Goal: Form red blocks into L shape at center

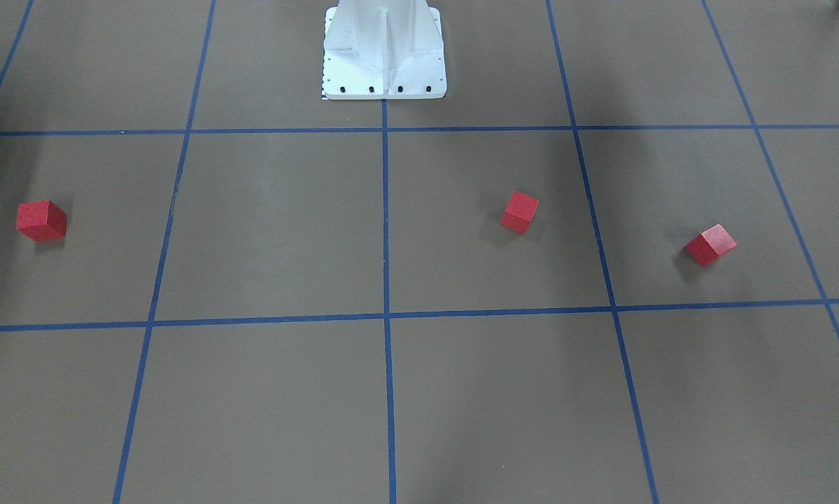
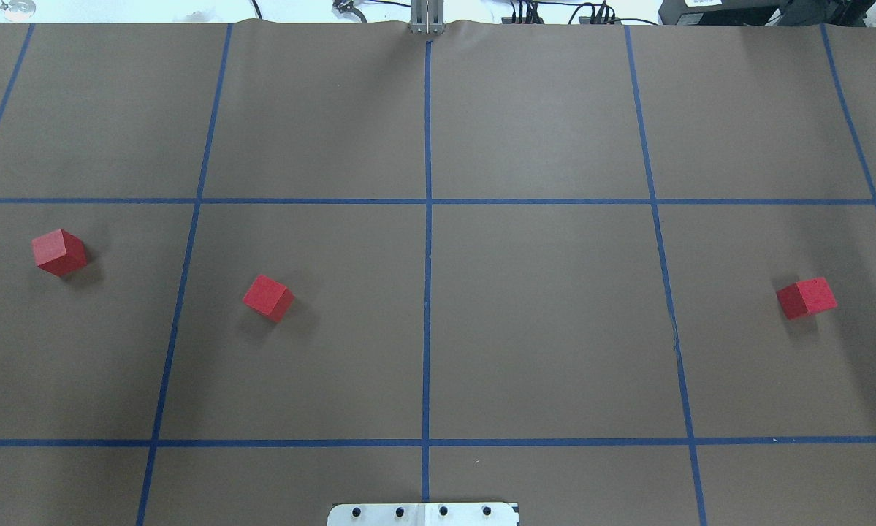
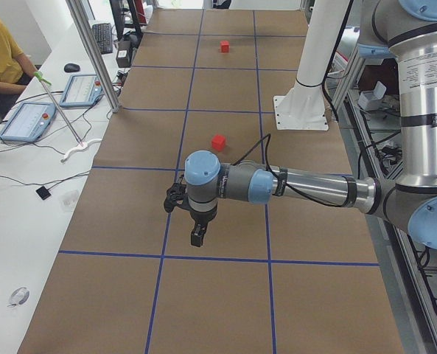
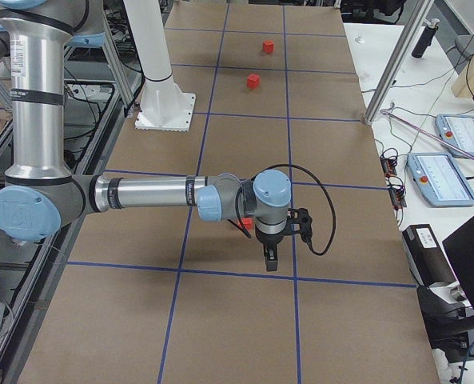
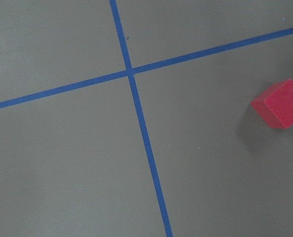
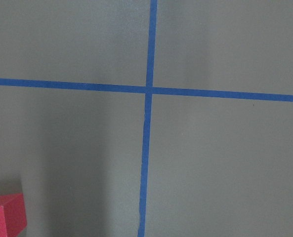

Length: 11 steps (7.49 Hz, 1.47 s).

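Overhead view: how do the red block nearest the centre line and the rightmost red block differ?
The nearer block lies left of the centre line, the rightmost block right of it. The nearer block sits in an inner square, the rightmost block in an outer one. Both are small red cubes.

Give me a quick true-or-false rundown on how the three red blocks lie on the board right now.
1. Three red blocks lie on the board: the far-left block, the inner-left block and the right block. True.
2. Two blocks touch. False: all three lie well apart.
3. Two blocks lie on the robot's left of the centre tape line, one on its right. True.
4. One block sits on that line. False: none touches it.
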Each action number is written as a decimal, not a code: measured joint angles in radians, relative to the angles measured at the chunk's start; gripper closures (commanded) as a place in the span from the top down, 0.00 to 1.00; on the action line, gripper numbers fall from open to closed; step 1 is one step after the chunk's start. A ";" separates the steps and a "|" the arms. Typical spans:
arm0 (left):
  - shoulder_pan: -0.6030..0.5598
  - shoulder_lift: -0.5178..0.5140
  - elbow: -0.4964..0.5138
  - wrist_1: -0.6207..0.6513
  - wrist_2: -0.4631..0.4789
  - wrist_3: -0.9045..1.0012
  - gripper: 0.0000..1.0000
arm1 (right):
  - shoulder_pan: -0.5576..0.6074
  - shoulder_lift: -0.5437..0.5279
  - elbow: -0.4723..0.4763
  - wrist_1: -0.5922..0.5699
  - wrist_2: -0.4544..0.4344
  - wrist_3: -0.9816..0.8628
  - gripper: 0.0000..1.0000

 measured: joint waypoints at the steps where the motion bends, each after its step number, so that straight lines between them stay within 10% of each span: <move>1: -0.001 0.000 -0.006 -0.001 -0.002 -0.001 1.00 | 0.000 0.000 0.000 0.055 0.000 0.002 0.99; 7: -0.001 -0.053 -0.012 -0.001 -0.002 -0.003 1.00 | -0.028 -0.009 -0.009 0.214 0.047 0.016 0.99; 11: 0.000 -0.055 -0.011 -0.001 -0.003 -0.003 1.00 | -0.255 -0.038 0.010 0.373 0.073 0.285 0.99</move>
